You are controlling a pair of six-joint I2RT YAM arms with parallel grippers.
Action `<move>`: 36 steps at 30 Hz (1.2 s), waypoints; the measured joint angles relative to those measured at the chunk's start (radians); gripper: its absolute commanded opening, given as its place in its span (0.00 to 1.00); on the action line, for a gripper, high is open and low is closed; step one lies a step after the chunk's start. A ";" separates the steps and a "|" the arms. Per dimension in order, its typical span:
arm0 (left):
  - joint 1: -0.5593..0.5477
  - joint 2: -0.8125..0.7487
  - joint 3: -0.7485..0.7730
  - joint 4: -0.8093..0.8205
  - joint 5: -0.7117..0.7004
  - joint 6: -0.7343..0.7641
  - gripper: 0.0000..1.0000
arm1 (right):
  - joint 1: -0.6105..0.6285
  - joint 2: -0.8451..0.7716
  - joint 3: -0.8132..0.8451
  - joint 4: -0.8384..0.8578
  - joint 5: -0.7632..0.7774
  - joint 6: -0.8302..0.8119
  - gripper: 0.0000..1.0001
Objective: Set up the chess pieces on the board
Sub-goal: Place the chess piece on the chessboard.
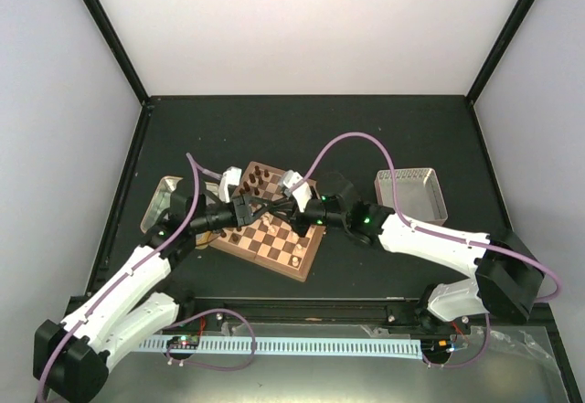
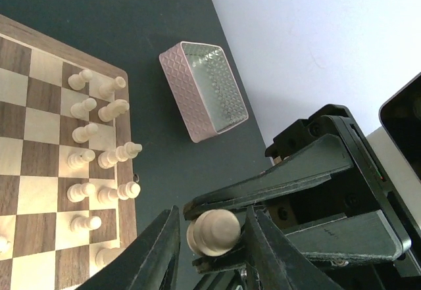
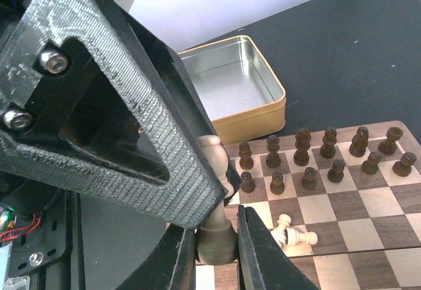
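My two grippers meet above the board (image 1: 274,243) near its middle. My right gripper (image 3: 216,231) is shut on the base of a cream chess piece (image 3: 215,150) and holds it off the board. My left gripper (image 2: 212,219) is open, its fingers (image 2: 161,250) straddling the same piece (image 2: 212,232) with small gaps. Several cream pieces (image 2: 99,158) stand in two rows along one board edge. Two cream pieces (image 3: 293,235) lie toppled on the board (image 3: 342,217). In the top view the left gripper (image 1: 249,209) and right gripper (image 1: 274,207) hide the held piece.
Dark brown chessmen (image 3: 309,155) stand in two rows at the left edge of the board. A gold tin tray (image 3: 263,116) (image 1: 163,193) sits left of the board. A pinkish-grey tray (image 2: 191,99) sits to the right (image 1: 437,204).
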 measured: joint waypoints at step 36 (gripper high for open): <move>-0.499 0.380 0.207 -0.161 -0.644 0.222 0.02 | -0.195 -0.230 -0.173 -0.237 0.616 0.495 0.58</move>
